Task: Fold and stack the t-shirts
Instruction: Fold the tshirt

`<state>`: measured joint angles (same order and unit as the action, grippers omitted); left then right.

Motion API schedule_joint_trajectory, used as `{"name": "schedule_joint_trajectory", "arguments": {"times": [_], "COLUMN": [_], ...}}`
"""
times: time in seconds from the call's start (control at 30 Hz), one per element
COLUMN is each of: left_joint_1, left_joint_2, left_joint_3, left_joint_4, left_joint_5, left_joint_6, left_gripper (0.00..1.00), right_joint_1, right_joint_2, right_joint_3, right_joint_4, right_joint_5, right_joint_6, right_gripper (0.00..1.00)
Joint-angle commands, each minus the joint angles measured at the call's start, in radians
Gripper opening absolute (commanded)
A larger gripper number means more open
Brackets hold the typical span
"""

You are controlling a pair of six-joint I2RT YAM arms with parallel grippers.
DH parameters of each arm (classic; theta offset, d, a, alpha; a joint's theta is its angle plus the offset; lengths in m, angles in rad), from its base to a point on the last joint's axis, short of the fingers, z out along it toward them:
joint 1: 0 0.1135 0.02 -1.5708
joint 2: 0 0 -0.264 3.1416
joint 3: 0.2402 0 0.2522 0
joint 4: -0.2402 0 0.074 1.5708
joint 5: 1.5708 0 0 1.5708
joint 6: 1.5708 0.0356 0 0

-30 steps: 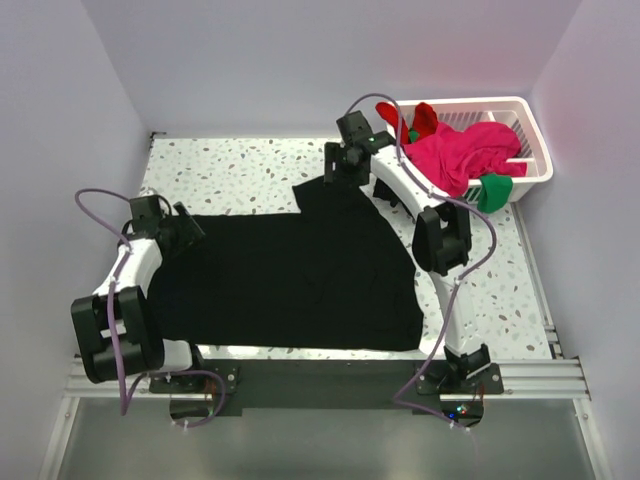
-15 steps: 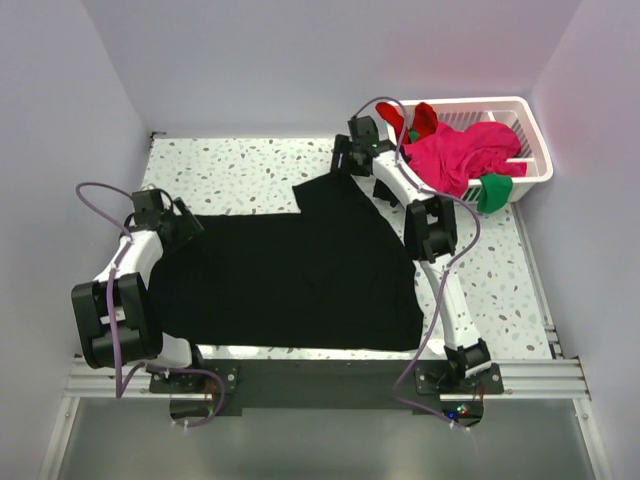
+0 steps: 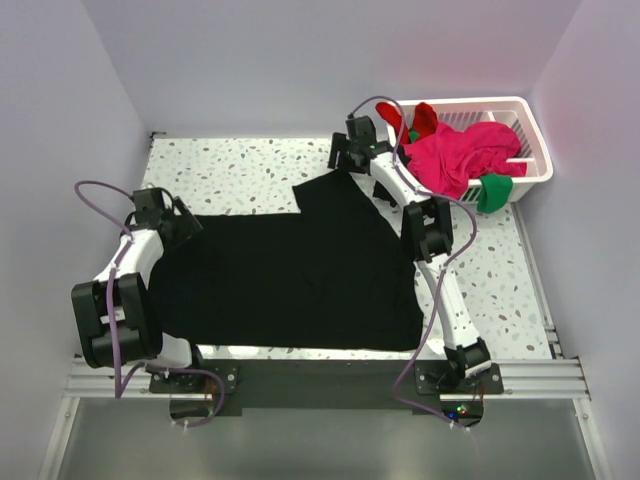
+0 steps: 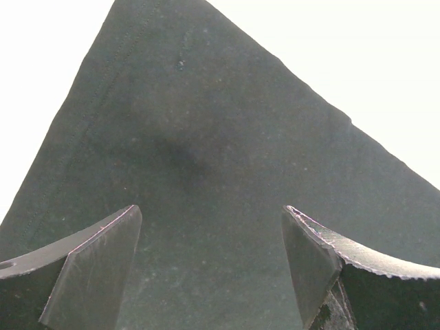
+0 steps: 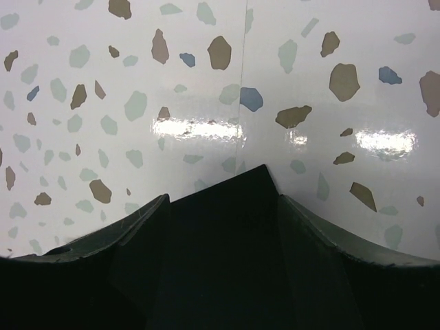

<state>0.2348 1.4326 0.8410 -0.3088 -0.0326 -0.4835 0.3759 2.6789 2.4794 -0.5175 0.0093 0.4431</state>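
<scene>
A large black t-shirt lies spread flat on the speckled table. My left gripper is open over its left edge; in the left wrist view the fingers stand wide apart above the black cloth, holding nothing. My right gripper is open at the shirt's far corner; in the right wrist view that pointed corner lies between the spread jaws of the gripper. A magenta-pink shirt, a red one and a green one are in the basket.
The white slatted basket stands at the far right corner, the green shirt hanging over its front rim. Purple walls close in the left, back and right sides. The metal rail with both arm bases runs along the near edge.
My right gripper has moved a little farther away, to the shirt's far corner, with its arm stretched out. My left gripper has stayed almost in place at the left edge. The shirt has barely moved.
</scene>
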Motion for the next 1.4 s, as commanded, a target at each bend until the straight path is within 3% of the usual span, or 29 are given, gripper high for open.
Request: {"name": "schedule_joint_trajectory", "arguments": {"times": [0.0, 0.4, 0.8, 1.07, 1.37], "left_joint_1": [-0.003, -0.005, -0.005, -0.005, -0.005], "left_joint_2": [-0.020, -0.037, 0.006, 0.092, 0.247], "left_joint_3": [0.036, 0.029, 0.081, 0.173, 0.311], "left_joint_4": [0.011, -0.003, -0.050, -0.069, -0.075], "left_joint_5": [-0.026, -0.041, -0.101, -0.138, -0.200], "left_joint_6": [-0.018, -0.024, 0.013, 0.011, 0.026], "left_gripper": [0.87, 0.87, 0.87, 0.84, 0.77], "right_joint_1": [0.001, 0.001, 0.001, -0.017, -0.063], "right_joint_2": [-0.022, -0.001, 0.003, -0.121, -0.266], "right_joint_3": [0.001, -0.016, -0.001, 0.007, -0.204], "right_joint_4": [0.005, -0.092, -0.118, -0.136, -0.067], "right_joint_5": [0.021, -0.008, 0.016, 0.259, 0.236], "right_joint_6": [-0.038, -0.101, -0.107, -0.119, -0.129], "right_gripper": [0.67, 0.57, 0.00, 0.00, 0.00]}}
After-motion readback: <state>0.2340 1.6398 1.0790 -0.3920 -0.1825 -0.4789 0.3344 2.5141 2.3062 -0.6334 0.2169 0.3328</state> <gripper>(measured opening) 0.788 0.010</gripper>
